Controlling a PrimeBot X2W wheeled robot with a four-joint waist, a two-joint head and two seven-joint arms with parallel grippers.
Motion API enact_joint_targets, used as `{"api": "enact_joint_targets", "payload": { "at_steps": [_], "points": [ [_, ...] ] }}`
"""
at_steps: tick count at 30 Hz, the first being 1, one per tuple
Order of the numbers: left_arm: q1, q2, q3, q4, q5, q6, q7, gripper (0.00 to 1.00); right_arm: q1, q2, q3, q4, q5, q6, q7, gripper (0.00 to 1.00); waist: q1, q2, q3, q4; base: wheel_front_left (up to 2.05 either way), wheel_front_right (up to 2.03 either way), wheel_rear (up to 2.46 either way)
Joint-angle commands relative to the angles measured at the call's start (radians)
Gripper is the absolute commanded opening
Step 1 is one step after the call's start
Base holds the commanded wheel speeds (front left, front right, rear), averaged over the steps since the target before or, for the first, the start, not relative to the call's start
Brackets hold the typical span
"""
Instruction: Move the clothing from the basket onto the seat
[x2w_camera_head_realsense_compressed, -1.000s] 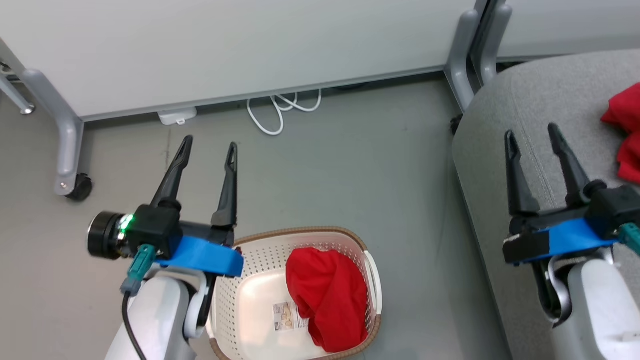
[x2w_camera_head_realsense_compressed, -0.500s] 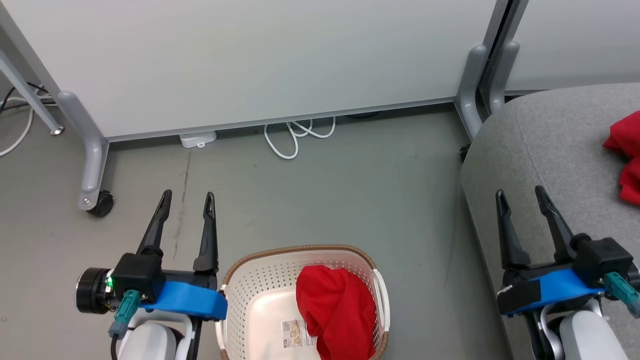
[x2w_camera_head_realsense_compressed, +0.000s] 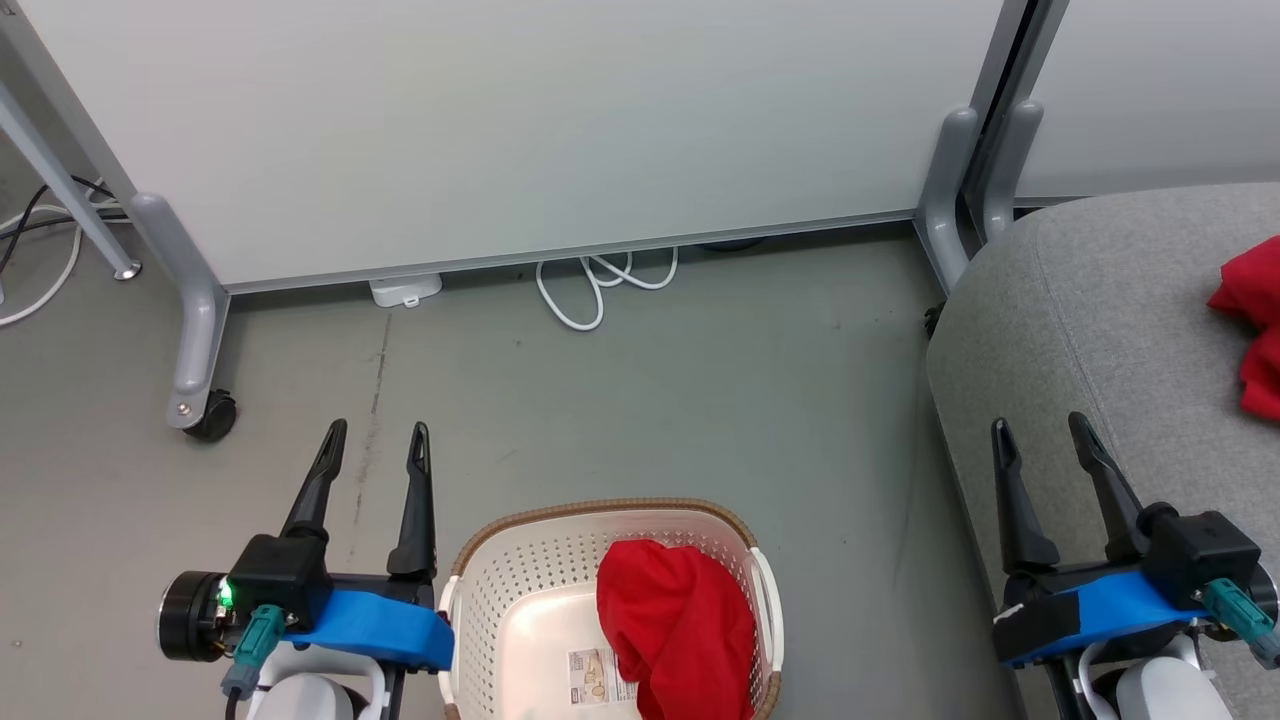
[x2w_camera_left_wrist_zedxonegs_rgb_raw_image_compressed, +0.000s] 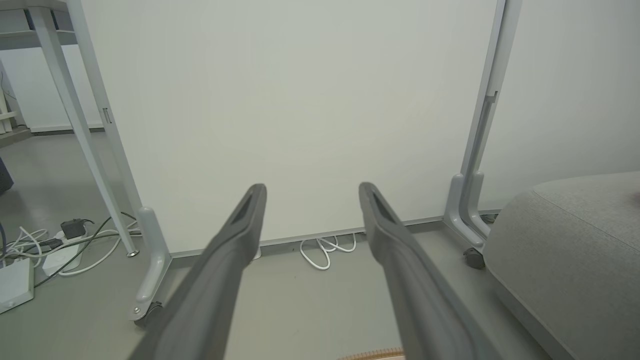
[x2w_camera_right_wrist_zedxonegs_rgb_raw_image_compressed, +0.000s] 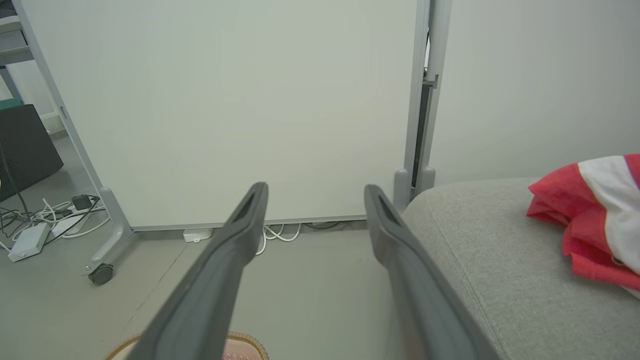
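Grey floor (x2w_camera_head_realsense_compressed: 700, 400) before a white partition (x2w_camera_head_realsense_compressed: 550, 120) bears the basket (x2w_camera_head_realsense_compressed: 500, 580) near centre, one red garment (x2w_camera_head_realsense_compressed: 675, 630) inside awaiting transfer; a second, white-striped garment (x2w_camera_right_wrist_zedxonegs_rgb_raw_image_compressed: 565, 210) lies on the seat (x2w_camera_head_realsense_compressed: 1090, 330) at right; left gripper (x2w_camera_head_realsense_compressed: 379, 427) and right gripper (x2w_camera_head_realsense_compressed: 1038, 422) hover spread, empty, apparently readied for pickup.

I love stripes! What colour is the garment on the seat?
Red garment with a broad white stripe; right wrist view shows it best.
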Motion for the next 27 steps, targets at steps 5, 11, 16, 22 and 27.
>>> {"api": "enact_joint_targets", "payload": {
  "at_steps": [5, 11, 16, 22, 27],
  "points": [
    [0.002, -0.004, 0.007, 0.011, 0.009, -0.010, -0.003, 1.00, 0.014, 0.006, -0.002, 0.007, 0.004, 0.000, 0.000, 1.00, 0.0001, -0.0001, -0.004, 0.000, 0.00, 0.00, 0.00],
    [0.001, -0.008, 0.012, 0.018, 0.015, -0.015, -0.003, 1.00, 0.014, 0.008, -0.003, 0.009, 0.002, 0.000, 0.000, 1.00, 0.0001, -0.0001, -0.004, -0.002, 0.00, 0.00, 0.00],
    [-0.011, -0.009, 0.006, 0.025, 0.018, -0.018, -0.003, 1.00, 0.007, 0.008, -0.003, 0.011, 0.004, 0.000, 0.000, 1.00, 0.0001, -0.0001, 0.002, -0.006, 0.00, 0.00, 0.00],
    [-0.061, -0.008, -0.051, 0.061, 0.030, -0.026, -0.003, 1.00, -0.022, 0.009, 0.004, 0.010, 0.005, 0.000, 0.000, 1.00, 0.0001, -0.0001, 0.030, -0.022, 0.00, 0.00, 0.00],
    [-0.139, 0.008, -0.118, 0.112, 0.025, -0.029, -0.003, 1.00, -0.054, 0.008, 0.008, -0.001, 0.007, 0.000, 0.000, 1.00, 0.0001, -0.0001, 0.084, -0.053, 0.00, 0.00, 0.00]
  ]
}}
